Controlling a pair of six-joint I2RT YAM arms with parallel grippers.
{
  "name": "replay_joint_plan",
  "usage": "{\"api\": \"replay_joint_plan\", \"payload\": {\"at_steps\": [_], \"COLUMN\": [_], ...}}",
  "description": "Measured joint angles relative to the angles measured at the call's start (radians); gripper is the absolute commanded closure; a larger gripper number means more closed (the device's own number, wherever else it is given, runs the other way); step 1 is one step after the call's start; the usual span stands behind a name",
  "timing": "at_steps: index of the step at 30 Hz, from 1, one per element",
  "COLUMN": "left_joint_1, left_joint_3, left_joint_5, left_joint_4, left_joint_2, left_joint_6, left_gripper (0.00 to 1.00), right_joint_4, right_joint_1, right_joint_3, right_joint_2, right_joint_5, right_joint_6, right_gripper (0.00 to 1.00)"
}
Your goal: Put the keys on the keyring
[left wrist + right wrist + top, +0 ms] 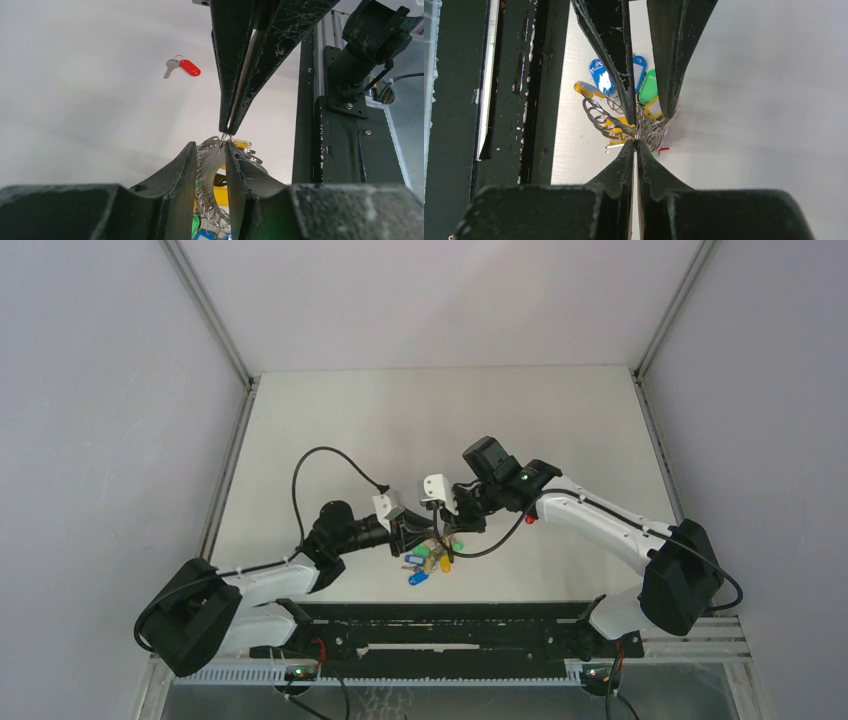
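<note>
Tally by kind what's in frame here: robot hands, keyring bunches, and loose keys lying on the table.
Hands: 2 (left hand, right hand)
Keyring bunch: 1
Loose red-headed key: 1
Total: 4

Even, diffuse light is flooding the white table (330, 440), casting only soft shadows. Both wrist views are rendering their own near fingers (170, 200) dark and blurred.

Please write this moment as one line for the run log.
left gripper: closing on keyring | right gripper: shut on keyring | red key: loose on table, apart
</note>
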Motion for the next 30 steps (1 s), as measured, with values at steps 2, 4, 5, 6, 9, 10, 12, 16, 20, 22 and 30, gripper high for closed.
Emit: {"api": "replay_joint_plan", "payload": {"at_steps": [2,4,5,6,9,10,12,16,20,22,30], "left_joint_1": [0.0,0.0,0.0,0.0,0.0,0.0,0.0,0.0,0.0,0.0,0.0], "left_joint_3": [0.012,0.023,0.028,0.03,0.032,0.032,0.033,0.039,0.051,0.056,0.058], "left_joint_5": [0.01,0.023,0.028,0.031,0.047,0.05,0.057,0.077,0.091,0.098,0.101], "left_joint_4": [0.004,0.005,0.005,0.006,0.005,0.005,0.005,0.003,-0.014,-0.021,-0.06], "left_joint_2": [0.017,0.032,0.038,0.042,0.047,0.049,0.052,0.059,0.069,0.072,0.076], "left_joint_6": [0.0,0.001,0.001,0.001,0.001,0.001,0.002,0.004,0.01,0.011,0.032], "left_gripper": [0.73,0.76,0.77,0.77,0.78,0.78,0.78,0.81,0.85,0.86,0.93], "right_joint_4": [0.002,0.003,0.003,0.004,0.005,0.006,0.008,0.01,0.01,0.01,0.01], "right_joint_1": [0.0,-0.001,-0.001,-0.001,-0.002,-0.002,-0.002,-0.002,-0.001,-0.001,-0.001], "right_joint_3": [0.0,0.0,0.0,0.0,0.0,0.0,0.0,0.0,0.0,0.0,0.0], "right_joint_2": [0.0,0.0,0.0,0.0,0.0,0.0,0.0,0.002,0.002,0.002,0.002], "right_joint_5": [-0.003,-0.005,-0.005,-0.006,-0.007,-0.008,-0.01,-0.016,-0.021,-0.021,-0.023], "right_joint_6": [0.0,-0.001,-0.001,-0.001,-0.005,-0.005,-0.005,-0.007,-0.008,-0.008,-0.008], "right_gripper": [1.0,1.0,1.0,1.0,1.0,1.0,1.0,1.0,1.0,1.0,1.0]}}
